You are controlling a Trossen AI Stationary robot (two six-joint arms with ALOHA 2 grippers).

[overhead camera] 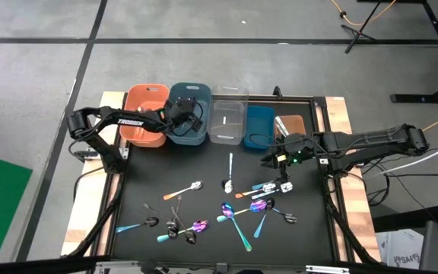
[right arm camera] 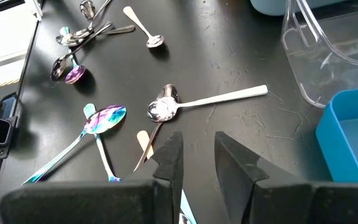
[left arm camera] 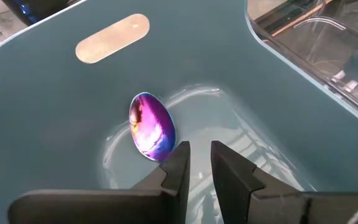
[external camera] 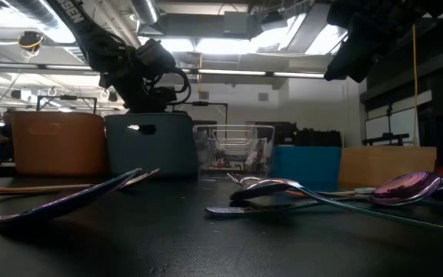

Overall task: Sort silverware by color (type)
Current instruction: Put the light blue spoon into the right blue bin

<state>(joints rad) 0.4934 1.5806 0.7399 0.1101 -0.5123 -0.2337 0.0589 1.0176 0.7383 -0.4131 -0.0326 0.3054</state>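
Silverware is lying scattered across the lower half of the black tabletop (overhead camera: pixel 204 171) in the high view: a shiny silver spoon (overhead camera: pixel 230 173) near the centre, an orange-handled spoon (overhead camera: pixel 182 190) to its left, an iridescent purple spoon with a teal handle (overhead camera: pixel 234 218) lower down, and a small cluster of dark and purple pieces (overhead camera: pixel 179 228) toward the lower left. One iridescent purple spoon bowl (left arm camera: pixel 152 126) is resting inside the grey-blue plastic bin (overhead camera: pixel 188 114), just beyond my left gripper's fingertips and not between them.

My left gripper (left arm camera: pixel 196 155) is reaching down into that bin, upper left of centre in the high view; its fingers are standing a little apart with a narrow gap and are gripping nothing. My right gripper (right arm camera: pixel 196 149) is hovering over the right part of the table, above the silver spoon and a purple-and-teal spoon (right arm camera: pixel 102 121); its fingers are parted by a modest gap and are holding nothing.

Along the top edge of the table, a row of rectangular bins is sitting side by side: orange bin (overhead camera: pixel 144 114), the grey-blue one, clear bin (overhead camera: pixel 228 116), blue bin (overhead camera: pixel 258 125) and brown bin (overhead camera: pixel 293 123).
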